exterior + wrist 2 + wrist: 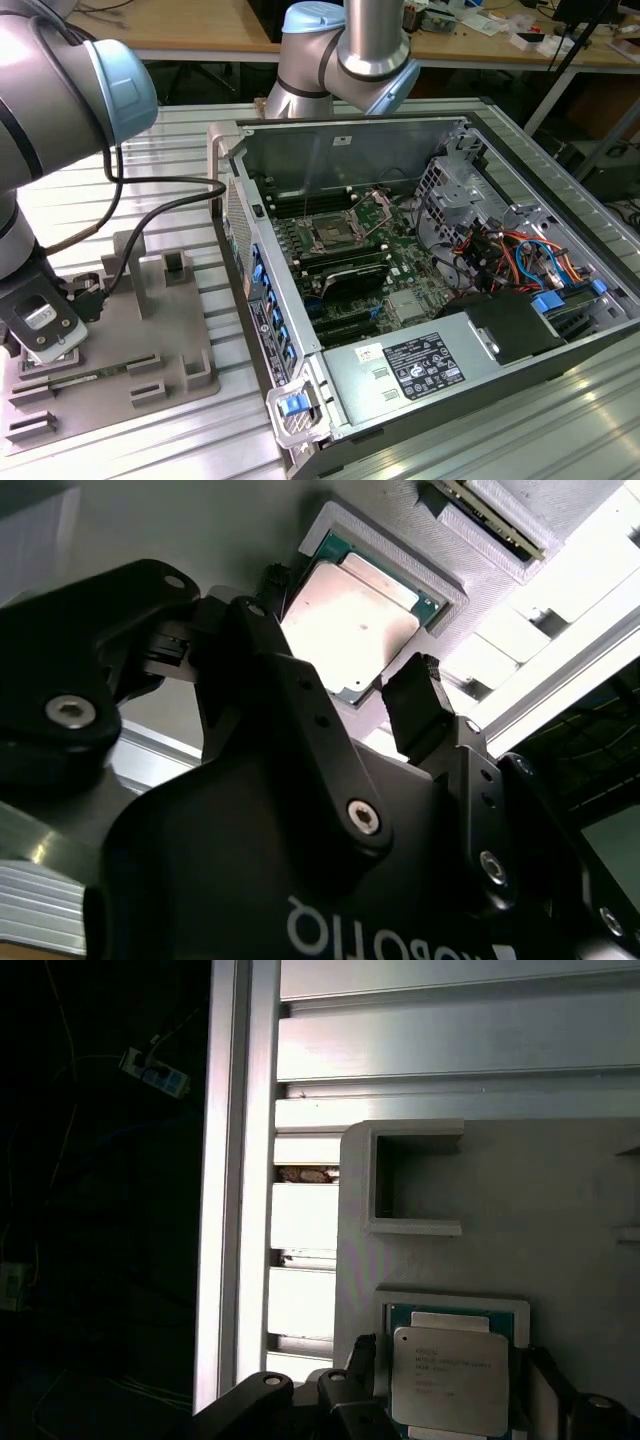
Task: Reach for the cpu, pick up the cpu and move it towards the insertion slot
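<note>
- Ribbed aluminium tabletop (170, 150) carries a grey plastic tray (175, 335) at the exterior view's left and an open computer case (340, 140) at its right.
- Target cpu (450, 1380) lies flat in a framed recess of the tray, metal top up. The raised frame evidently fixes its position for pickup.
- Robot hand (350, 635) hangs directly over the chip, open, with one finger (425, 705) on each side. Gaps show at both edges, so no grip is judged made.
- Destination: the insertion slot (330, 237) sits on the green motherboard (400, 270) inside the case, well apart from the tray, dark centre exposed.
- Stage judged: reach complete, lift not yet done.
</note>
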